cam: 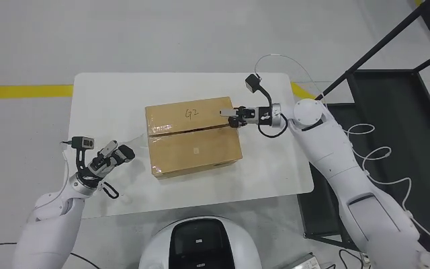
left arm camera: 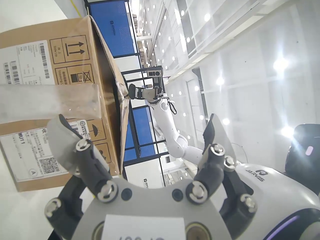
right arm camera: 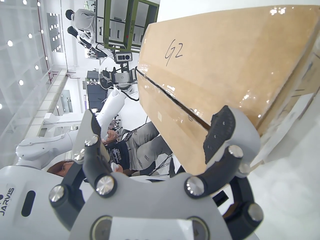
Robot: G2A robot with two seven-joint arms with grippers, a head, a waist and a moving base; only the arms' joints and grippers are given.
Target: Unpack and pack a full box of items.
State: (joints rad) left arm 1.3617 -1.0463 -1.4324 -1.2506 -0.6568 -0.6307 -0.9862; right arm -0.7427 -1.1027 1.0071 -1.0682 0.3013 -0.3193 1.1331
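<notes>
A brown cardboard box [cam: 193, 138] marked "G2" stands in the middle of the white table [cam: 269, 168], flaps down, with a dark slit along its top seam [right arm camera: 172, 96]. My right gripper [cam: 232, 120] is open at the box's right end, level with the seam; one finger [right arm camera: 220, 131] lies over the top edge and the other hangs off the box. My left gripper [cam: 114, 153] is open just off the box's left side [left arm camera: 50, 58]. A clear tape strip [left arm camera: 50, 101] floats beside one left fingertip [left arm camera: 60, 131]; whether it sticks to it I cannot tell.
A black metal rack [cam: 390, 101] stands close to the table's right edge, behind the right arm. A yellow floor line [cam: 33, 91] runs past the table's far left. Bare tabletop lies in front of the box and to its right.
</notes>
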